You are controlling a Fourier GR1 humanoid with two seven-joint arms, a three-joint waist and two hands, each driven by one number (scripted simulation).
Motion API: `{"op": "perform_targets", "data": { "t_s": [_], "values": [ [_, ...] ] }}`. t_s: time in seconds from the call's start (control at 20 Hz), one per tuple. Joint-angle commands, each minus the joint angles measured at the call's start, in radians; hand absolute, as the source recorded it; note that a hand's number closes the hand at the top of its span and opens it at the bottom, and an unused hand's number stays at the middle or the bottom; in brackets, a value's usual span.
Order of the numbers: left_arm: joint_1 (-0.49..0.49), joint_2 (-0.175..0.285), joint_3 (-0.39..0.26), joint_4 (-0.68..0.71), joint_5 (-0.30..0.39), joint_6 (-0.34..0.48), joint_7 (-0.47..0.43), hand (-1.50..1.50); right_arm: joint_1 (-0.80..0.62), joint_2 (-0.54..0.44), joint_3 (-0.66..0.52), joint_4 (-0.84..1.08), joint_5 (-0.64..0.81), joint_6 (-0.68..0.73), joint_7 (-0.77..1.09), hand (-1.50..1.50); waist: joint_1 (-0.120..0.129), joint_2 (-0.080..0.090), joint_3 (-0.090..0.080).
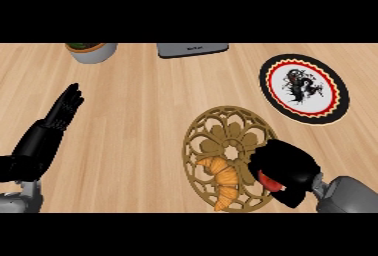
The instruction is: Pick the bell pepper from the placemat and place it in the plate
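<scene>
A round brown openwork placemat (221, 131) lies on the wooden counter at centre right. A croissant (222, 180) rests on its lower part. My right hand (284, 165) sits over the placemat's right edge, fingers curled round a red bell pepper (269, 181), of which only a small red patch shows below the palm. Up and to the right lies the plate (339, 85), white in the middle with a black dragon and a red and black rim. My left hand (53, 127) rests open at the far left, fingers straight and pointing up.
A grey pot with a plant (92, 51) stands at the top left edge. A grey appliance (192, 49) shows at the top centre. Bare wood lies between the placemat and the plate.
</scene>
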Motion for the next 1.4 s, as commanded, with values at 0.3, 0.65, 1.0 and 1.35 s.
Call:
{"op": "perform_targets", "data": {
  "t_s": [0.3, 0.65, 1.0, 1.35],
  "values": [
    [0.067, 0.017, 0.027, -0.030, -0.001, -0.001, -0.031, 0.00, 0.418, -0.334, -0.228, -0.264, -0.099, -0.493, -0.287, 1.50, -0.028, 0.012, -0.004],
    [0.047, 0.005, -0.004, -0.072, -0.004, -0.015, -0.008, 0.00, 0.689, -0.453, -0.497, -0.274, -0.346, -0.711, -0.435, 1.50, 0.031, 0.027, -0.007],
    [0.008, 0.002, -0.001, -0.026, 0.005, -0.061, -0.050, 0.00, 0.870, -0.481, -0.789, -0.187, -0.612, -0.750, -0.662, 1.50, 0.085, 0.038, -0.009],
    [-0.106, -0.023, -0.029, -0.038, -0.009, -0.089, 0.056, 0.00, 0.790, -0.398, -0.853, -0.065, -0.667, -0.586, -0.675, 1.50, 0.145, 0.047, -0.009]
  ]
}}
